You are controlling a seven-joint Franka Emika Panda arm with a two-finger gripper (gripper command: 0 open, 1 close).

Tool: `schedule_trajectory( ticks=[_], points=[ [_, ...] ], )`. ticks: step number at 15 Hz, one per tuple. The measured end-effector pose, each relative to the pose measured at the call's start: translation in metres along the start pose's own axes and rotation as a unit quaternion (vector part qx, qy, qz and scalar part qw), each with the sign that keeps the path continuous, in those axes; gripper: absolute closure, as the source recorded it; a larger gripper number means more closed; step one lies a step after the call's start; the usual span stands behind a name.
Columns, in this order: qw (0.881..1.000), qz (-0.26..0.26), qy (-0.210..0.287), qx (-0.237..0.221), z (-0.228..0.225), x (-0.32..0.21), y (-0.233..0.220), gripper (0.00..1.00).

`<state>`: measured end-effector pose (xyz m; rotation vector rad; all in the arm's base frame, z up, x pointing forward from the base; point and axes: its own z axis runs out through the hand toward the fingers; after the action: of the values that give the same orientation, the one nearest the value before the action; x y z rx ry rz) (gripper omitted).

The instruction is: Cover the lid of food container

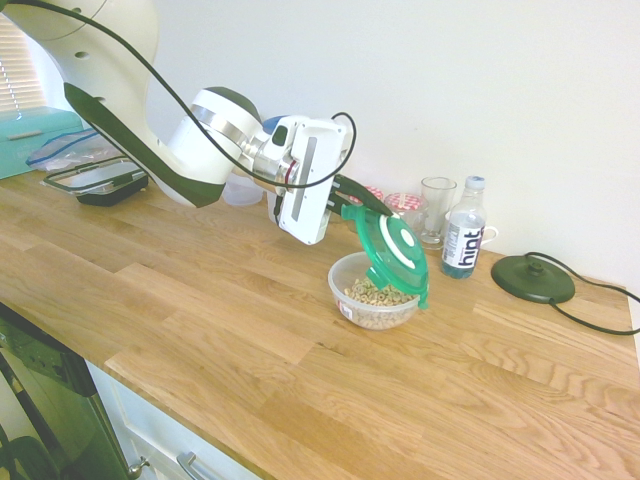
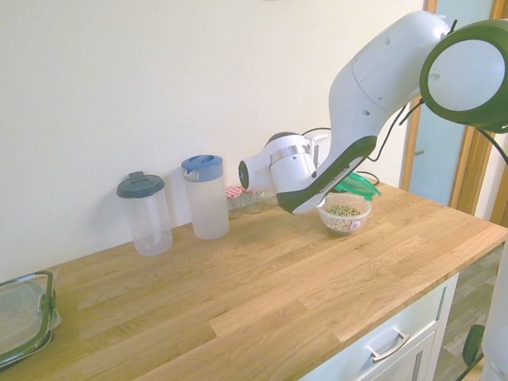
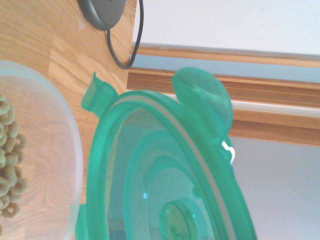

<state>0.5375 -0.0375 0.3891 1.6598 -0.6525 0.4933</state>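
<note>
First exterior view: gripper [image 1: 352,198] clamped on upper edge of green lid [image 1: 392,247]; lid tilted steeply, lower rim at far side of cereal bowl [image 1: 373,291] on wooden counter [image 1: 200,300]; water bottle [image 1: 463,228] and dark corded disc [image 1: 532,277] beyond.
Second exterior view: lid [image 2: 356,185] mostly hidden behind arm, above bowl [image 2: 344,215]; two lidded pitchers [image 2: 205,196] at wall.
Wrist view: lid [image 3: 160,165] close beside bowl rim [image 3: 75,165], cereal rings [image 3: 10,165] inside.

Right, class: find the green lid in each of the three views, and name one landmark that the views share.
First exterior view: the lid is right of centre, tilted over the food container.
Second exterior view: only its edge shows, behind the arm, right of centre.
Wrist view: it fills the lower middle.
Shared landmark: the food container.
</note>
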Motion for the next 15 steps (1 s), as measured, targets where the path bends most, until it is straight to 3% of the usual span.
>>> schedule_trajectory(
  ticks=[10, 15],
  points=[
    [1.000, -0.010, -0.001, 0.011, -0.012, -0.012, -0.005, 0.00],
    [0.996, -0.009, -0.051, 0.067, -0.030, -0.015, -0.002, 0.00]
  ],
)
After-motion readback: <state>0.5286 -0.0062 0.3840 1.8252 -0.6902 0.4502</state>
